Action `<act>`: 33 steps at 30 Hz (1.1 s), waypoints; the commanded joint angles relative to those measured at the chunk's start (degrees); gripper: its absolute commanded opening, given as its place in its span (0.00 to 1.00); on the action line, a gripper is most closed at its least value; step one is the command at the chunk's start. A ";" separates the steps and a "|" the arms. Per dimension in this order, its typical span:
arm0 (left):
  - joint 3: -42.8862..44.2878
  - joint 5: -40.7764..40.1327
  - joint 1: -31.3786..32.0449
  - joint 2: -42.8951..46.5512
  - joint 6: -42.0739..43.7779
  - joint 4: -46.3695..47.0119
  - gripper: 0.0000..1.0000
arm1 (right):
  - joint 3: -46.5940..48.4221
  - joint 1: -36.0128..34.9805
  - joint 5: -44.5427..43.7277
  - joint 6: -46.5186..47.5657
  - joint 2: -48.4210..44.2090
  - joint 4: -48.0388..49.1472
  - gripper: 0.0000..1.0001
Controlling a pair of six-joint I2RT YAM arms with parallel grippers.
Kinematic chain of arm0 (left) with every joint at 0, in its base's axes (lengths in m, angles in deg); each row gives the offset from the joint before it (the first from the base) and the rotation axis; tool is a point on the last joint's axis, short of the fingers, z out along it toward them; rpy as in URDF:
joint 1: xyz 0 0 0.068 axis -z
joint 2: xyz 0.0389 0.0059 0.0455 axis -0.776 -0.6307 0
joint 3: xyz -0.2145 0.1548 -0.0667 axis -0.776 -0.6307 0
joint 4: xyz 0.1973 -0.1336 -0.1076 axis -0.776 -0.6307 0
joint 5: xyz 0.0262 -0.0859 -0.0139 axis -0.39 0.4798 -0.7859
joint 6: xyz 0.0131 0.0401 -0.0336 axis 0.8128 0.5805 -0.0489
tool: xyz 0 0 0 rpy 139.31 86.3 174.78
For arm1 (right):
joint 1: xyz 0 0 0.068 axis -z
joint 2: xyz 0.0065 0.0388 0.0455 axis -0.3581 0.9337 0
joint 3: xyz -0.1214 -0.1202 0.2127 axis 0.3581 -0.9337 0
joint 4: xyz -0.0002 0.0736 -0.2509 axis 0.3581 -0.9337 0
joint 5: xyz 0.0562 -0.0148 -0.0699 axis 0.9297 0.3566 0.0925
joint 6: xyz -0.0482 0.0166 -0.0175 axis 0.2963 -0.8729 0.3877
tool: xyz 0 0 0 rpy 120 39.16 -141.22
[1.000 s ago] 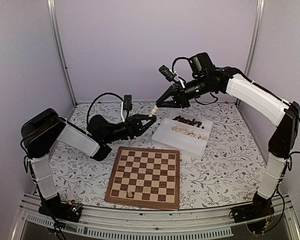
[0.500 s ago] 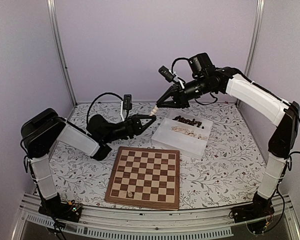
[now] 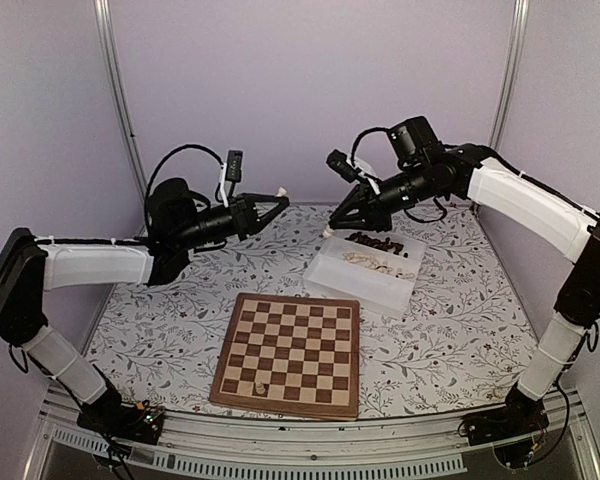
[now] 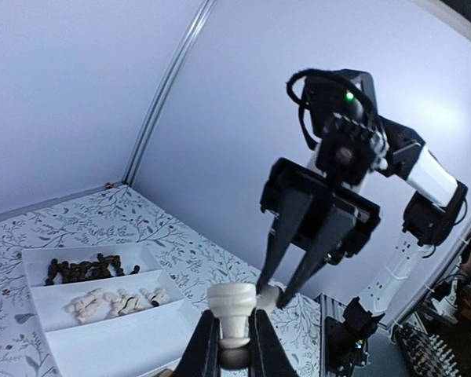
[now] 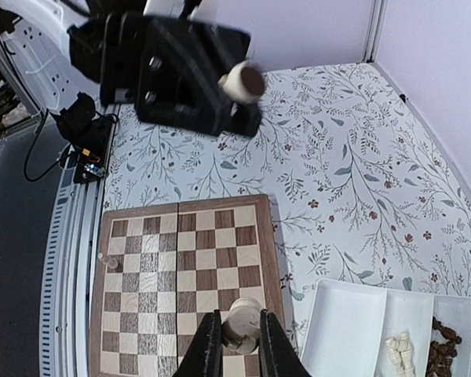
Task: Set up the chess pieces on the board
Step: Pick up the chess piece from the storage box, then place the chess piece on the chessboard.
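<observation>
My left gripper (image 3: 280, 196) is raised over the table's back left, shut on a pale cream chess piece (image 4: 234, 308) at its narrow stem. My right gripper (image 3: 332, 229) hangs above the tray's far corner, shut on another pale piece (image 5: 243, 322). In the left wrist view the right gripper (image 4: 276, 296) faces mine, a short gap apart. The board (image 3: 290, 355) lies near the front edge. One small pale piece (image 3: 260, 383) stands in its near-left corner area, also seen as a pawn (image 5: 106, 258) in the right wrist view.
A white three-compartment tray (image 3: 330, 272) sits behind the board to the right, with dark pieces (image 3: 372, 241) in the far part and pale pieces (image 3: 378, 262) in the middle part. A floral cloth covers the table. Purple walls and metal posts enclose it.
My left gripper closed on the pale piece, then rose and swung back to the left, away from the right gripper. The right arm shifted slightly right and lower, still holding its piece.
</observation>
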 commanded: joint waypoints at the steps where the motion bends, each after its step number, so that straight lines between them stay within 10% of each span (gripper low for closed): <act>1: 9.87 -5.77 -1.83 2.88 17.54 -35.40 0.00 | -8.39 -3.25 -2.91 5.37 -3.90 0.37 0.02; 18: 7.44 1.33 -13.13 -0.46 19.07 -33.37 0.00 | -29.09 -23.95 -8.79 11.28 -1.62 6.27 0.01; 33: 8.27 2.87 -13.14 -1.19 18.77 -34.32 0.00 | -32.53 -27.51 -9.12 14.11 1.53 6.25 0.03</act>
